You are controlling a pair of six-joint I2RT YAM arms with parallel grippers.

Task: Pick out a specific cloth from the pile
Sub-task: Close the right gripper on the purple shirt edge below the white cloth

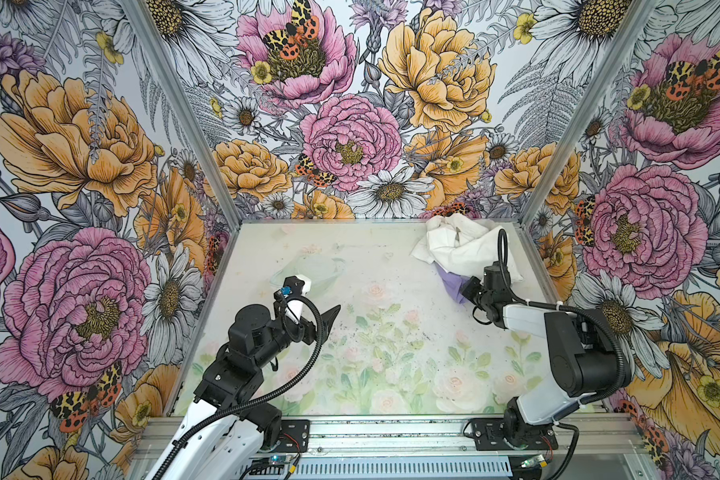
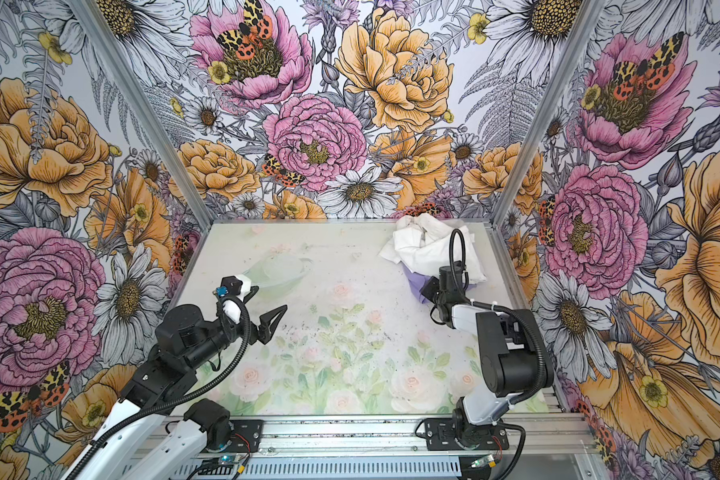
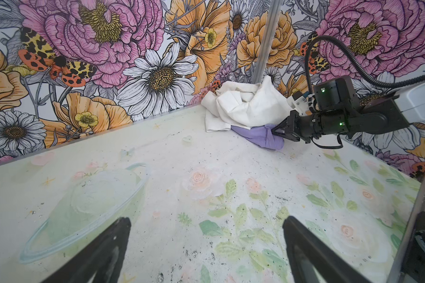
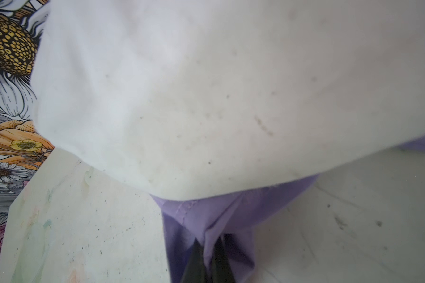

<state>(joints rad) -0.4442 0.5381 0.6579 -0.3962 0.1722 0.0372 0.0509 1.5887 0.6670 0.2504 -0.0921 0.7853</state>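
Now the grasp is made: my right gripper is pinched tight on a fold of the cloth, the lavender piece poking out from under the near edge of the pile. The step in hand, I judge, is the pull-out. Next I should draw that fold away from the pile, low and steady, so it slides free. In the way are the white pieces: they lie on top of it and may drag along. Behind the pile stands the corner post, so there is no room that way. My left gripper hangs well apart from the pile, jaws wide, holding nothing.
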